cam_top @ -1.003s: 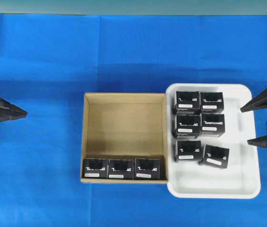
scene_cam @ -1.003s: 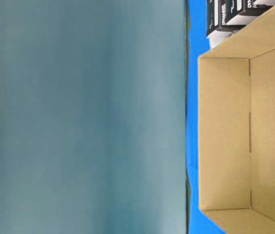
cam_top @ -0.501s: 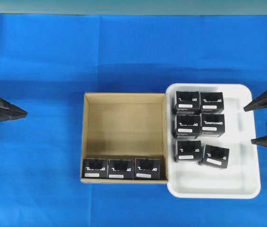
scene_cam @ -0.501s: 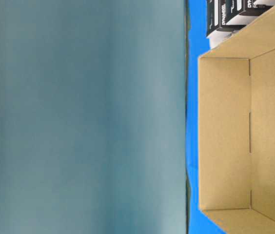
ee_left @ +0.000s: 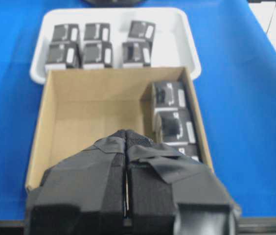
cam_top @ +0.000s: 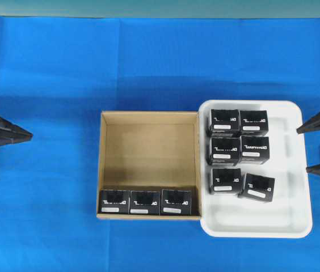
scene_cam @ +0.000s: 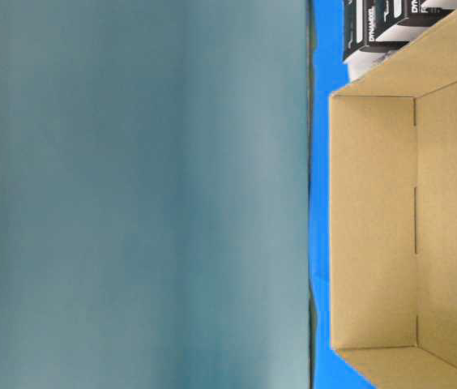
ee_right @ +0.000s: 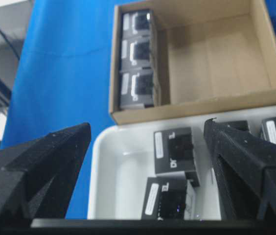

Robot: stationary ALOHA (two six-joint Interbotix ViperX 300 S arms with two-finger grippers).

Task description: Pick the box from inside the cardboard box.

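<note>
The brown cardboard box (cam_top: 148, 116) sits in the middle of the blue table. Three black boxes (cam_top: 144, 202) stand in a row along its near wall; they also show in the left wrist view (ee_left: 170, 113) and the right wrist view (ee_right: 137, 59). My left gripper (cam_top: 28, 136) is shut and empty at the far left, well clear of the cardboard box; its jaws (ee_left: 126, 134) are pressed together. My right gripper (cam_top: 303, 148) is open and empty at the right edge of the white tray; its fingers (ee_right: 45, 166) stand wide apart.
A white plastic tray (cam_top: 296, 187) touches the cardboard box's right side and holds several more black boxes (cam_top: 239, 148). The table-level view shows the cardboard box's inner walls (scene_cam: 374, 227) against a teal backdrop. Blue cloth covers the table.
My right gripper has drawn back to the right, away from the tray. The left gripper and all boxes have stayed still.
</note>
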